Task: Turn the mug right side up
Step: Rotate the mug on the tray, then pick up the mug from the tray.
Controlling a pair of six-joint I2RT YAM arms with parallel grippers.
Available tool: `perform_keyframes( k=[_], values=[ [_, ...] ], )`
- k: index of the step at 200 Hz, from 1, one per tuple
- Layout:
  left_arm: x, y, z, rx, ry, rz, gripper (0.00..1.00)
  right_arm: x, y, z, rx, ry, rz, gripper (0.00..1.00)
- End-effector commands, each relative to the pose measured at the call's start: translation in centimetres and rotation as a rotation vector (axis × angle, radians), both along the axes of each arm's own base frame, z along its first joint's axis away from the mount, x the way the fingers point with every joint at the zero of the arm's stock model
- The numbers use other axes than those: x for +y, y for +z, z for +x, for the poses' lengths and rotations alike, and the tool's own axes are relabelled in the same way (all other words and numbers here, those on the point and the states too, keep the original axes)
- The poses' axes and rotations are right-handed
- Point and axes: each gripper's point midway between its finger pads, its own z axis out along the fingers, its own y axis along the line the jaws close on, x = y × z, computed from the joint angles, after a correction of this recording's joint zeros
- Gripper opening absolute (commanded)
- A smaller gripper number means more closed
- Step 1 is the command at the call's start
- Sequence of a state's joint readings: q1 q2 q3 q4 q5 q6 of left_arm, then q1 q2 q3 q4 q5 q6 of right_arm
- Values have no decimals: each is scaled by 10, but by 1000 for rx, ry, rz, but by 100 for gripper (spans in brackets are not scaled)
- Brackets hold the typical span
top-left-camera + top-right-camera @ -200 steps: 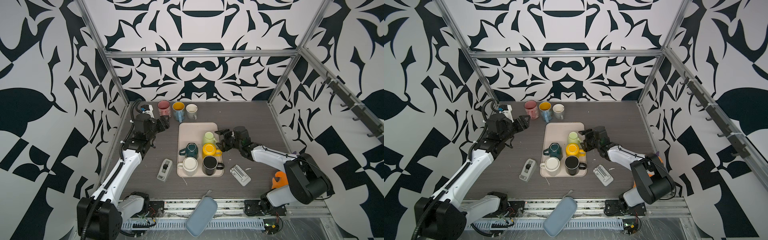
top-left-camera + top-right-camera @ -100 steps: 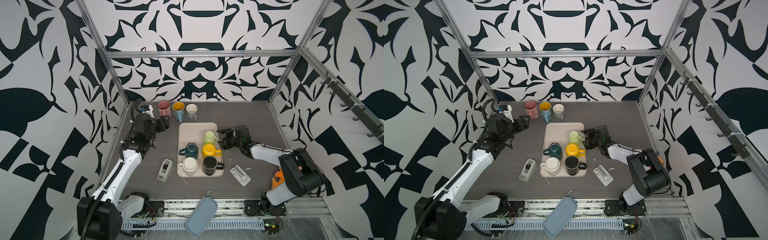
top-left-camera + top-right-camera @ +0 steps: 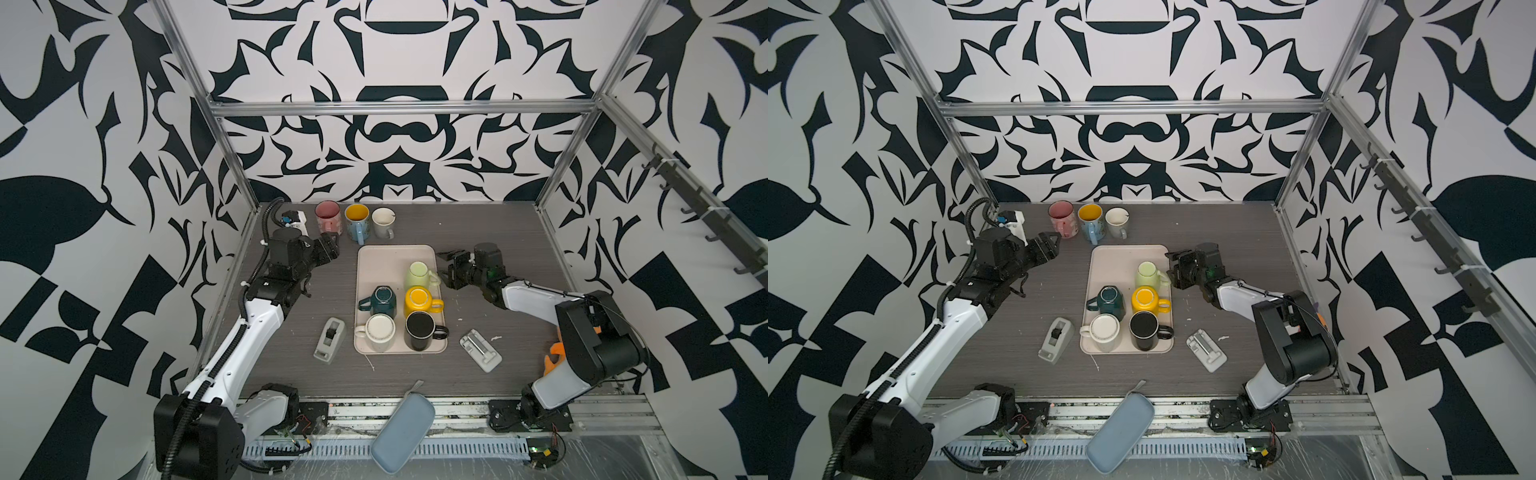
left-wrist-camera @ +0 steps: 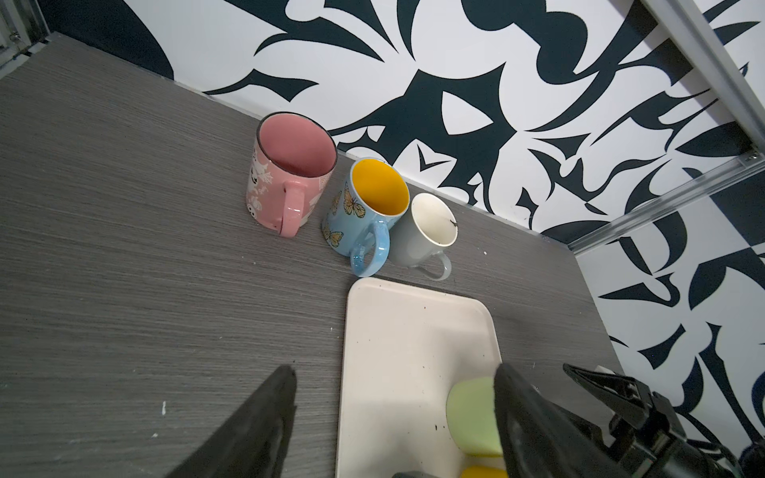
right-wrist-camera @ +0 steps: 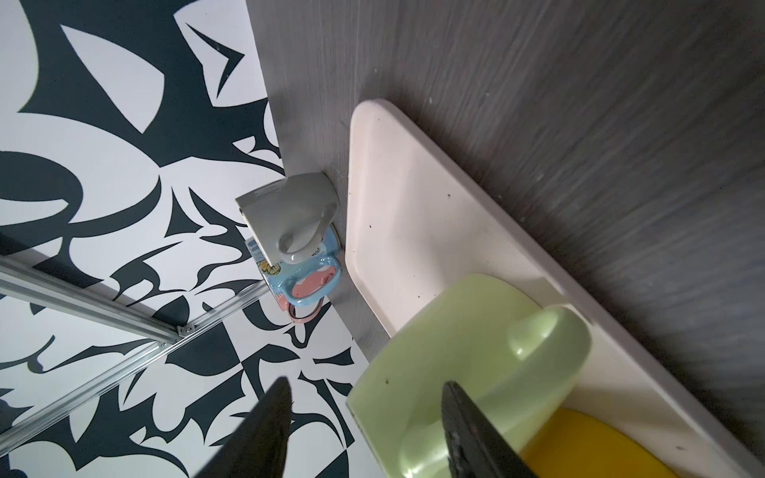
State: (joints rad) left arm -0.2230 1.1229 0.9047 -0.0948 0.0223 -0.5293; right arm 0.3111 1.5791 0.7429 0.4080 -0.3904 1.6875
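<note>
A light green mug (image 3: 417, 274) (image 3: 1147, 274) stands upside down at the right rear of the cream tray (image 3: 390, 257) (image 3: 1121, 257). Its handle points right, toward my right gripper (image 3: 448, 268) (image 3: 1173, 266). In the right wrist view the green mug (image 5: 455, 351) fills the lower part. There my right gripper (image 5: 366, 385) is open, with one finger in front of the handle and the other off the mug's side. My left gripper (image 3: 328, 249) (image 4: 395, 368) hangs open over the table left of the tray (image 4: 414, 339), holding nothing.
Also on the tray are an upside-down teal mug (image 3: 383, 300), a yellow mug (image 3: 417, 300), a white mug (image 3: 379, 332) and a black mug (image 3: 419, 331). Pink (image 3: 327, 216), blue (image 3: 357, 218) and grey (image 3: 382, 222) mugs stand upright at the back. A tape dispenser (image 3: 330, 340) lies left of the tray.
My right gripper's jaws have narrowed and it has drawn back from the green mug's handle. The left arm has not moved.
</note>
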Motion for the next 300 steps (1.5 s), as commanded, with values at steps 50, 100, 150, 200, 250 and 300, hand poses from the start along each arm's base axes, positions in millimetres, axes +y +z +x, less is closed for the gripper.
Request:
perform_keyframes(
  k=[50,100,150,200,250,300],
  values=[
    [-1,-9,2,22,1,3,78,-13,23,-25,-34,-4,-87,65],
    [-3,-11,3,31,-2,-6,78,8,6,-22,-14,19,-16,66],
    [-2,-13,1,36,-1,0,78,23,-2,-11,-11,35,4,66],
    [0,-12,0,35,1,10,79,28,-9,2,-16,26,19,65],
    [1,-12,-2,38,4,20,79,37,-15,14,-19,30,71,52],
    [1,-13,-1,40,5,21,79,40,-13,19,-30,34,75,49]
  ],
)
